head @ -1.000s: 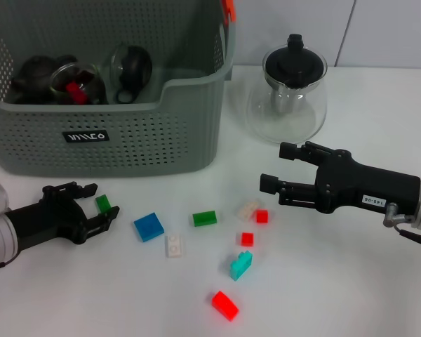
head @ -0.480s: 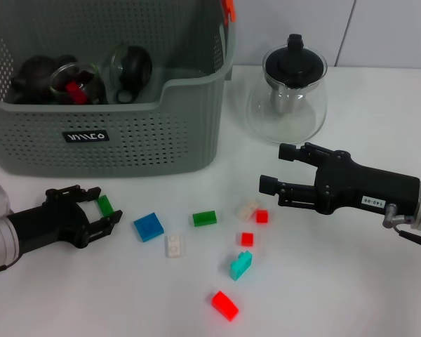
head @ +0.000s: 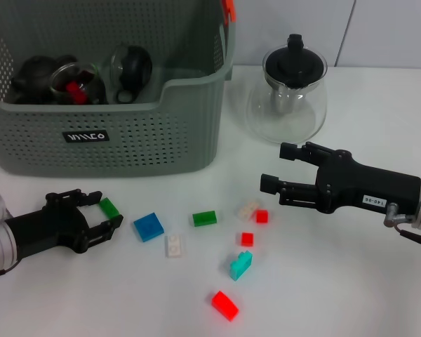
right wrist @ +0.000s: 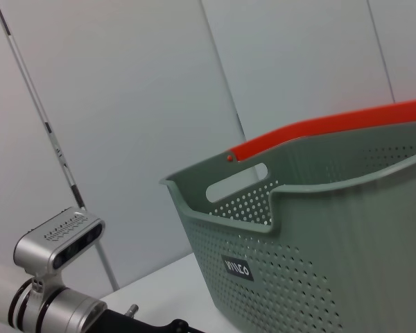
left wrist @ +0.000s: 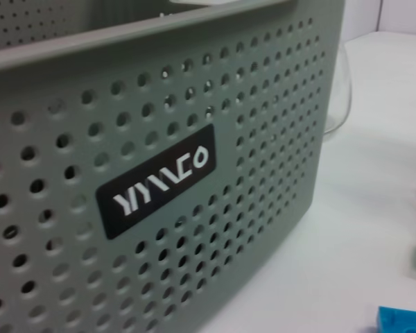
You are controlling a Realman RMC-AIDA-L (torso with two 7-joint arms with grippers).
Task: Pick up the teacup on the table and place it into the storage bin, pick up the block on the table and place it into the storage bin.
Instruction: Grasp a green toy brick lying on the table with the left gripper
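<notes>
The grey storage bin [head: 189,83] stands at the back left, and its perforated side [left wrist: 156,184] fills the left wrist view. Inside it lie a dark teapot [head: 35,74], a glass cup [head: 77,84] holding a red piece, and a glass pot with a black lid [head: 130,67]. I see no teacup on the table itself. A small green block [head: 109,207] lies in front of the bin. My left gripper [head: 104,211] is open low over the table, its fingertips on either side of this block. My right gripper [head: 275,167] hovers open and empty right of centre.
Loose blocks lie mid-table: blue [head: 148,226], white [head: 174,245], green [head: 204,218], beige [head: 248,209], red [head: 262,216], red [head: 247,239], teal [head: 241,265], red [head: 225,305]. A glass teapot with a black lid [head: 288,91] stands right of the bin.
My left gripper has crept to the right along the table, and the small green block between its fingertips has shifted slightly right. The right arm has stayed still.
</notes>
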